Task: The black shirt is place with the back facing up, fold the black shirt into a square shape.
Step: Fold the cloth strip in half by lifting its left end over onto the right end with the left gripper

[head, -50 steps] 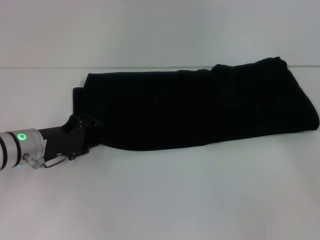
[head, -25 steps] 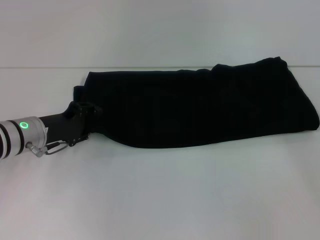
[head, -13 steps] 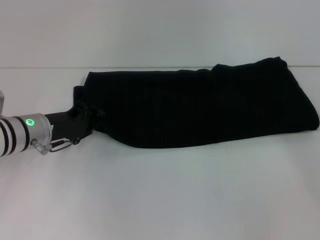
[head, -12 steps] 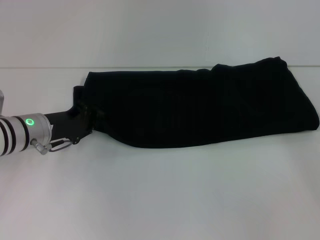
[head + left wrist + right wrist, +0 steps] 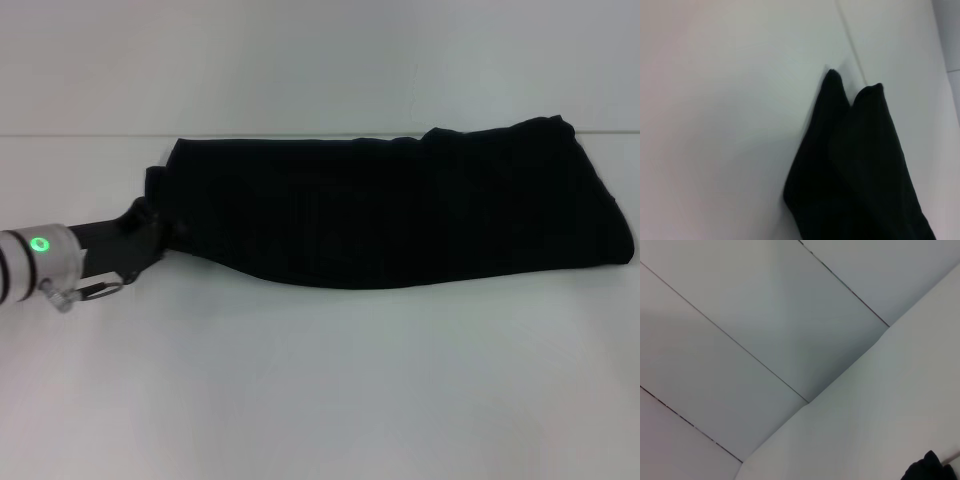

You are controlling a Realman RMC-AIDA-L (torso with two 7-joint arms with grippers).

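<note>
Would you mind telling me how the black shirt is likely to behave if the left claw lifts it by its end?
The black shirt will probably sag and drape, since it lies in soft rumpled folds. It likely unfolds when lifted, as its layers sit loose. The left claw is at its left end.

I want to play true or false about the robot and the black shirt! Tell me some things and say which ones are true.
1. The shirt lies in a long band across the table. True.
2. The left gripper is at the shirt's left end. True.
3. The right gripper is pressing on the middle of the shirt. False: no right gripper shows in the head view.
4. The shirt is already a neat square. False: it is long and narrow.
5. A green light glows on the left arm. True.
</note>
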